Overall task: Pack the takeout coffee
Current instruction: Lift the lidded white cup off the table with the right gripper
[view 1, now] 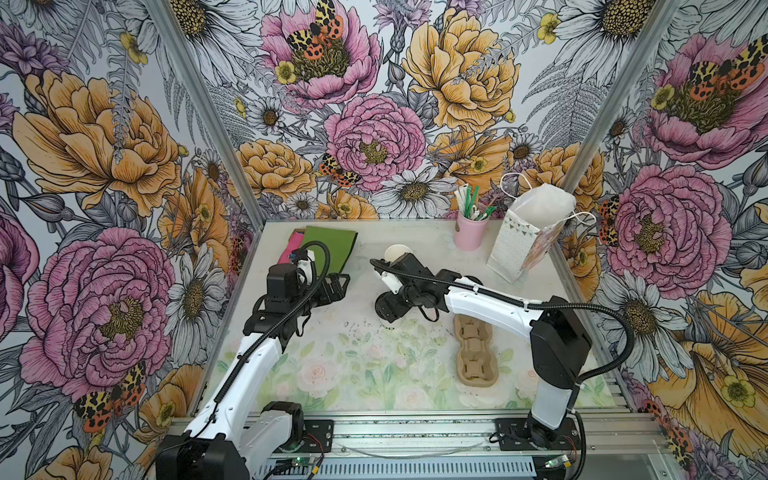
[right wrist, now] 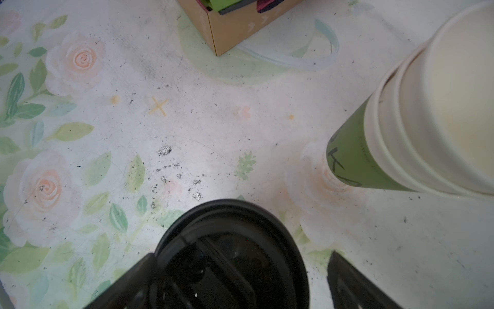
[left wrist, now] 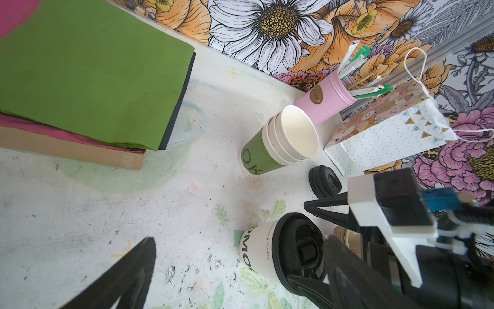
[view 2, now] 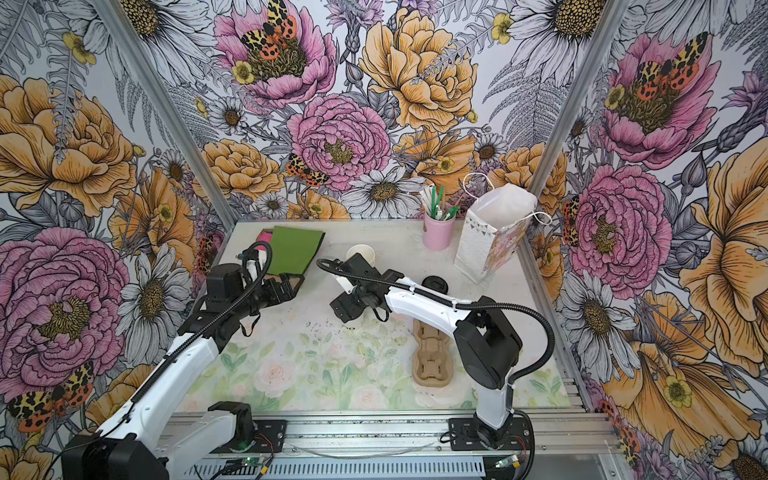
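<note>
- One takeout coffee (left wrist: 258,251) stands upright near the middle of the table. It is a white cup with dark lettering, capped by a black sip lid (right wrist: 232,222). In both top views the arm above hides nearly all of it.
- The right gripper (view 1: 386,311) points down over that lid with its jaws spread wide. One of its fingers (right wrist: 352,281) stands clear of the rim, and nothing is gripped.
- The left gripper (view 1: 337,286) hangs to the left of the coffee, also wide apart and empty.
- One stack of lidless cups (left wrist: 280,144), green and white, stands behind the coffee and shows three rims.
- A small pile of loose black lids (left wrist: 324,182) lies near the stack; I cannot tell how many there are.
- One pulp cup carrier (view 1: 476,353) lies to the front right, partly under the right arm, with two wells showing.
- One tan box (left wrist: 72,151) sits at the back left, holding green and pink sheets.
- One pink tumbler (view 1: 469,235) of wrapped sticks stands at the back right, just beside one upright gift bag (view 1: 523,245).
- The tabletop (view 1: 353,357) has a pale rose-and-leaf print and is scuffed with dark specks.
- Three walls (view 1: 104,166) carry bold floral paper with moths.
</note>
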`<state>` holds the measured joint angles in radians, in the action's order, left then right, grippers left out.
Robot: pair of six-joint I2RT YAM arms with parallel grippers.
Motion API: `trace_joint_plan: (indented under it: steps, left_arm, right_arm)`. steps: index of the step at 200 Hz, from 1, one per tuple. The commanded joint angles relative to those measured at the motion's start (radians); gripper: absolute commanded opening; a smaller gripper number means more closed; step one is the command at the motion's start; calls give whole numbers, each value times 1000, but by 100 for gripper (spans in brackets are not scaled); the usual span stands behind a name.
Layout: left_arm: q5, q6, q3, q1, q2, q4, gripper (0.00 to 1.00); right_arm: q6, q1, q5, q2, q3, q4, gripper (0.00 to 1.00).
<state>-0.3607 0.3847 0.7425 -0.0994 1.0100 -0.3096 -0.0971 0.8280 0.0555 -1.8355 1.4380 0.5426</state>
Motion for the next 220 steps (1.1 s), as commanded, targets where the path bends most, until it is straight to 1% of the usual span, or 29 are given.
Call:
trace_joint_plan:
  steps: [1, 33, 88, 220]
  left_arm:
    - [-24, -10, 13, 11, -4, 15, 99]
    - [-25, -9, 11, 11, -8, 15, 99]
    - [-29, -6, 7, 10, -7, 15, 99]
    - [-28, -4, 9, 5, 6, 15, 99]
  right_arm:
    - [-14, 5, -5, 37, 29, 7, 100]
    - [-21, 5, 12, 47, 20, 7, 100]
    - [-36, 8, 41, 22, 15, 7, 100]
    - [-34, 10, 52, -32, 7, 17, 99]
